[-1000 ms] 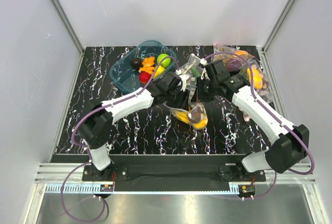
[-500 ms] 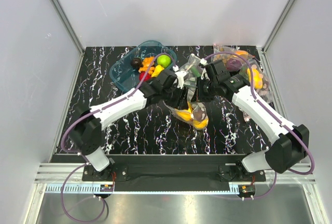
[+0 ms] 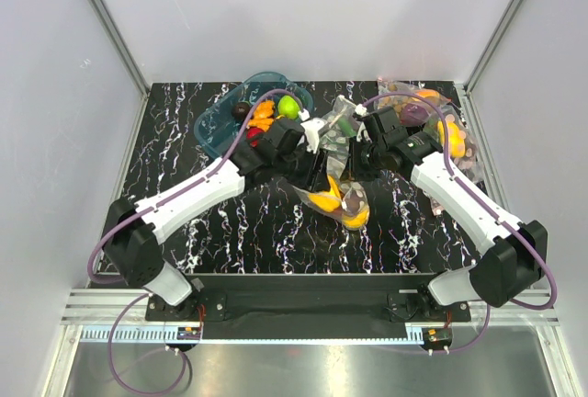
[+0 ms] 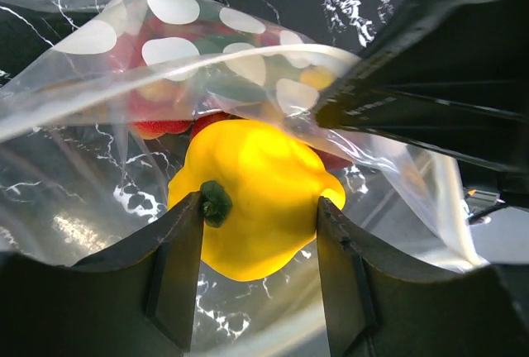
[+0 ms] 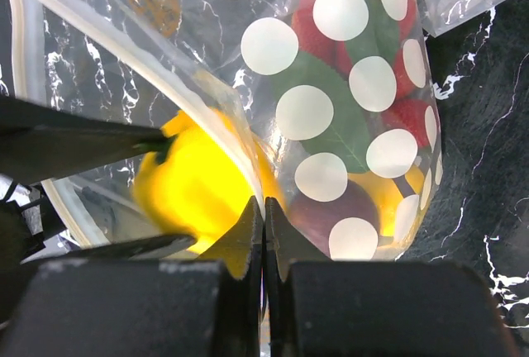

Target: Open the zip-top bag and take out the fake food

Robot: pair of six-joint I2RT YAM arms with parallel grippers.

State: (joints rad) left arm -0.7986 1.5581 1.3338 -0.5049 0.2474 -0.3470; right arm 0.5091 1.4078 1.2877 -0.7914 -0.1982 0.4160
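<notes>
Since the earlier frames the left arm (image 3: 188, 197) has swung its elbow outward to the left and down toward the near edge. Its wrist has drawn back slightly, up and to the rear left. The bag and the right arm (image 3: 459, 199) have kept their places.

At rear left of the black marbled table (image 3: 230, 232) stands a teal tub (image 3: 213, 130) holding a lime-green apple (image 3: 289, 106) and other small pieces. Just right of it, the left gripper (image 4: 260, 208) reaches into the mouth of the zip-top bag (image 3: 344, 202). Its jaws stand about half apart, with one finger pressed against each flank of the yellow bell pepper (image 4: 256, 159).

The bag, clear with white dots, lies at the table's centre between the two grippers. Through its film the rest of the fake food (image 5: 364, 150) shows: a red berry cluster (image 5: 393, 113) with green leaves and a dark plum (image 5: 331, 208).

The right gripper (image 5: 264, 221) is fully closed, pinching the bag's upper film near the opening. Other bags (image 3: 441, 126) lie at rear right, well apart from the tub.
</notes>
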